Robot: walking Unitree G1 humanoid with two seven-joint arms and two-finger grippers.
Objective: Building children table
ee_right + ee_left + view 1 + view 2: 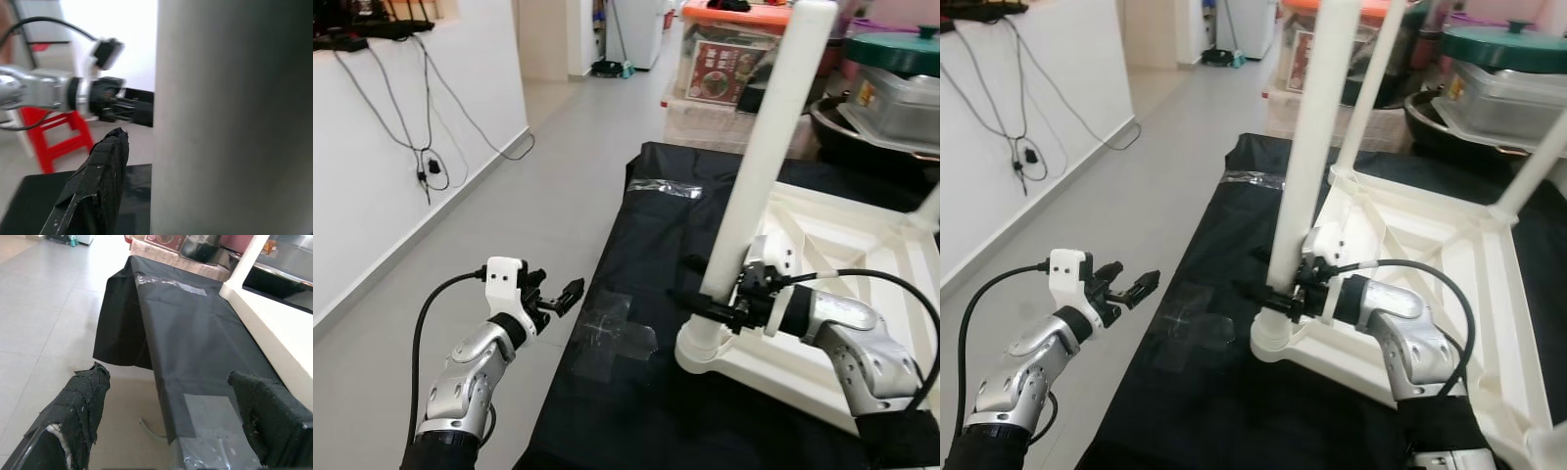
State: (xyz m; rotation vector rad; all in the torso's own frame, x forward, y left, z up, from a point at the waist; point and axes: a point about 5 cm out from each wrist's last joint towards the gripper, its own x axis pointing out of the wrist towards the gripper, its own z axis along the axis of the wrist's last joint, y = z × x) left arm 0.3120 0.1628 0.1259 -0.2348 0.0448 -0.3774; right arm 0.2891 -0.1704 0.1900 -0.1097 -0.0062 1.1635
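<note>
While my left gripper (556,297) hovers with fingers apart off the black-covered bench's (636,392) edge, my right gripper (705,304) is open around the white table leg (759,166), standing upright in the upturned tabletop's (832,294) corner socket.

Two silver metal arms with rounded, jointed segments and dark sleeves at the elbows. Each wrist carries a white plastic block, with a black cable looping out from it back along the arm. The left hand (570,292) and right hand (705,305) each have two long black fingers; close up, the fingers (80,416) are wrapped in frayed black fabric padding.
</note>
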